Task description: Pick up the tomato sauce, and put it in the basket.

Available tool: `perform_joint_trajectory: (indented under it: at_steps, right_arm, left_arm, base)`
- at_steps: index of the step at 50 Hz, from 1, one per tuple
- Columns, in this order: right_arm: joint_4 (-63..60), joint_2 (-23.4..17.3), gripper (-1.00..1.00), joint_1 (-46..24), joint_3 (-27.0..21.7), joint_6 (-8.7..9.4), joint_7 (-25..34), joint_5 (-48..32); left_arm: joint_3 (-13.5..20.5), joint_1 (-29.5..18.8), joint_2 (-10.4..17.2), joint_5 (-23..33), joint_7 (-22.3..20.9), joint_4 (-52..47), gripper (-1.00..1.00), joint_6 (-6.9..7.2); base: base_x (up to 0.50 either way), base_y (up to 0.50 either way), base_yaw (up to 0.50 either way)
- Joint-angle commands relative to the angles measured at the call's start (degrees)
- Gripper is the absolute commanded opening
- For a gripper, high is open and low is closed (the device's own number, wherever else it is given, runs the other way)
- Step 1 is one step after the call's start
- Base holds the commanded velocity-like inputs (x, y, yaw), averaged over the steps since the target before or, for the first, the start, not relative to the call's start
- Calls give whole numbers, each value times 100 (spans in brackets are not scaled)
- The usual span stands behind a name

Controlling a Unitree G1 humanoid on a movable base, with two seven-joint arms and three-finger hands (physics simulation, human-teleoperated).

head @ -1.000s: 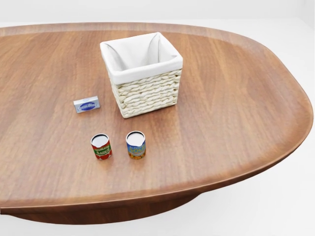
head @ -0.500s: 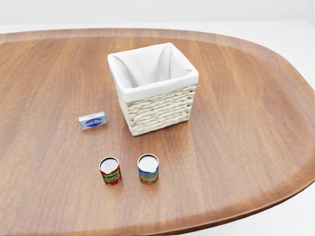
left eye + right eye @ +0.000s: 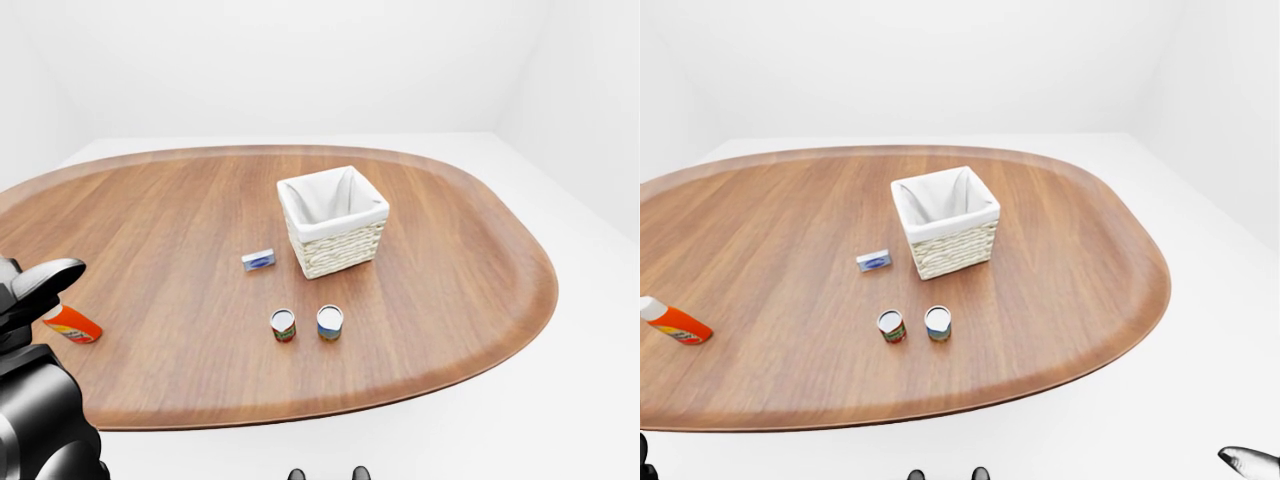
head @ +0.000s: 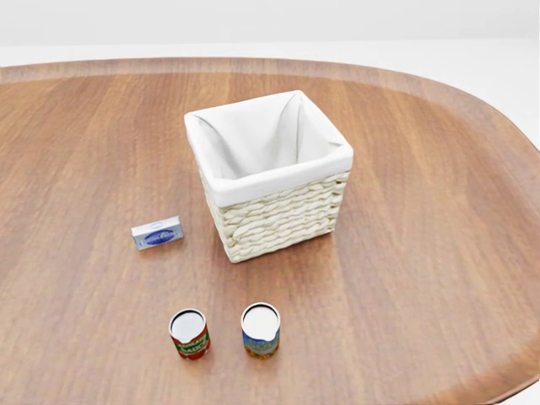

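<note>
Head view looks down on a broad oval wooden worktop. Compared with the frames from a second and half a second ago, the whole picture has shifted: everything sits lower and looms larger, and the worktop's near rim has slid almost out of the bottom. That is the camera closing in as the base moves, not the things moving; they keep their places relative to one another. For the task, I judge this means the robot is on its approach and no reach has begun.

Near the middle stands a square woven basket with a white cloth lining, upright and with nothing visible inside. To its left, apart from it, lies a small flat blue-and-white packet. Toward the bottom edge stand two small upright cans, just beside each other without touching: the tomato sauce, with a red label, on the left, and a blue-labelled can on the right. Both are near the basket, on its lower side.

In the left-eye view, a dark robot arm rises from the bottom left corner, partly covering an orange bottle lying on its side. I cannot tell how the fingers on that arm are set. The right hand shows only as a sliver at the right-eye view's bottom right corner, its fingers unreadable. The tomato sauce is well apart from both hands.
</note>
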Motion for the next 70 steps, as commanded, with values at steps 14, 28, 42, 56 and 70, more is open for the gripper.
perform_joint_trajectory:
  at_steps: [14,28,42,56,70]
  right_arm:
    - [0,16,100,5,91,-42,9,-60]
    - [0,54,100,11,95,-70,30,-69]
    - [0,80,100,43,90,-225,28,-23]
    - [0,6,100,75,64,-239,-27,38]
    - [0,46,100,70,93,-255,-5,-6]
  left_arm:
    - [-6,25,-30,30,-38,8,100,0]
    - [-10,28,-34,35,-42,7,100,0]
    - [-548,32,-275,946,-697,298,100,0]
    - [-2072,348,-580,4568,-1974,1289,100,0]
    - [-2501,528,-779,7225,-2116,3006,100,-473]
  base:
    - [22,0,0]
    - [22,0,0]
    - [2,0,0]
    - [0,0,0]
    - [0,0,0]
